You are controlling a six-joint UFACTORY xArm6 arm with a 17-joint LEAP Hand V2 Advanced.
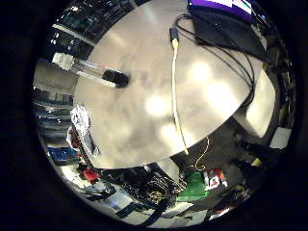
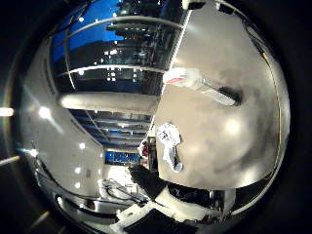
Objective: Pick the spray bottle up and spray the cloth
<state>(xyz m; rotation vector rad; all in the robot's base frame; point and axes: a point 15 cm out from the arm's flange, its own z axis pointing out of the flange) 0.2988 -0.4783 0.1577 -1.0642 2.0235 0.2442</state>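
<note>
Spray bottle (image 2: 202, 84) stands upright on the surface (image 1: 144, 72), cloth (image 2: 168, 141) at the surface's edge nearby, well apart; fingers' state unclear.

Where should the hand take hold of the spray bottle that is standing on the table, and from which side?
Probably around the clear body of the spray bottle, coming in from the side. It stands upright on the table, apart from the cloth, so the long body is free on both sides; the white and red head end looks less even to hold.

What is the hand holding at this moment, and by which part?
Nothing can be seen held. The spray bottle stands on the table far from the palm, the cloth near the table's edge. No part of the hand shows in either view.
</note>
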